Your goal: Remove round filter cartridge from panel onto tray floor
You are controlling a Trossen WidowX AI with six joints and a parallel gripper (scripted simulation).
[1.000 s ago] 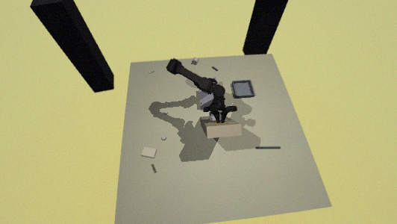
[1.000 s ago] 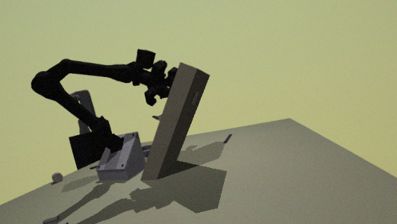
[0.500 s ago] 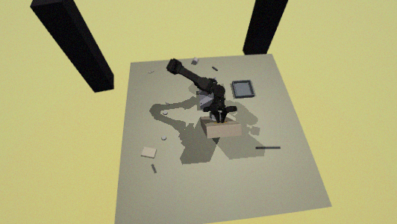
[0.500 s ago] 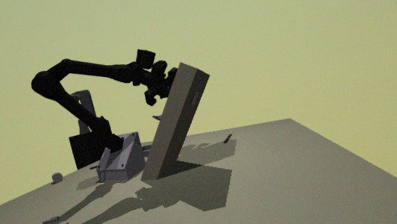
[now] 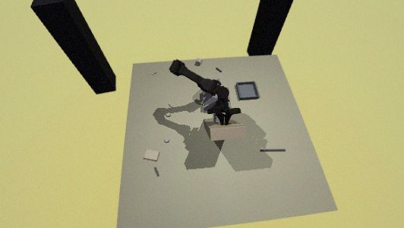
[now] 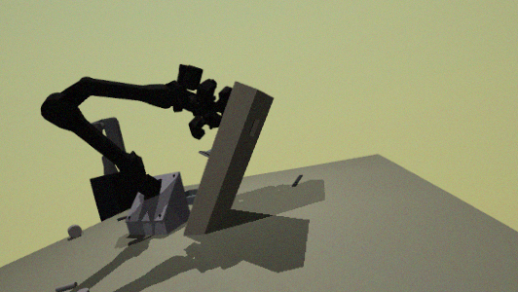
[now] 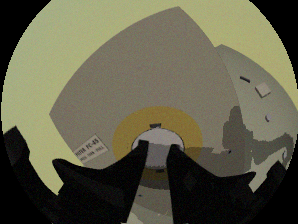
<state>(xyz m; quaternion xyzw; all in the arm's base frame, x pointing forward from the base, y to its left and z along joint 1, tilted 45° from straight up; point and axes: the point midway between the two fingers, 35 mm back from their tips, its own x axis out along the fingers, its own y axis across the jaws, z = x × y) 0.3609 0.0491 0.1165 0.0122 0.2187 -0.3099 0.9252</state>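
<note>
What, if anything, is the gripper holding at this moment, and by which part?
The gripper is shut on the filter cartridge, its fingertips at the pale round face inside the yellow ring; how deep they grip is hidden.

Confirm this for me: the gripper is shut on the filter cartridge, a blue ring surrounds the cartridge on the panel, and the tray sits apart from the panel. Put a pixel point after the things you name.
The ring (image 7: 125, 131) is yellow, not blue, as the wrist view shows. The gripper (image 5: 225, 124) (image 7: 157, 145) is shut on the filter cartridge (image 7: 158, 135), and the tray (image 5: 257, 91) sits apart from the panel (image 5: 228, 133) (image 6: 221, 156) (image 7: 150, 65).
</note>
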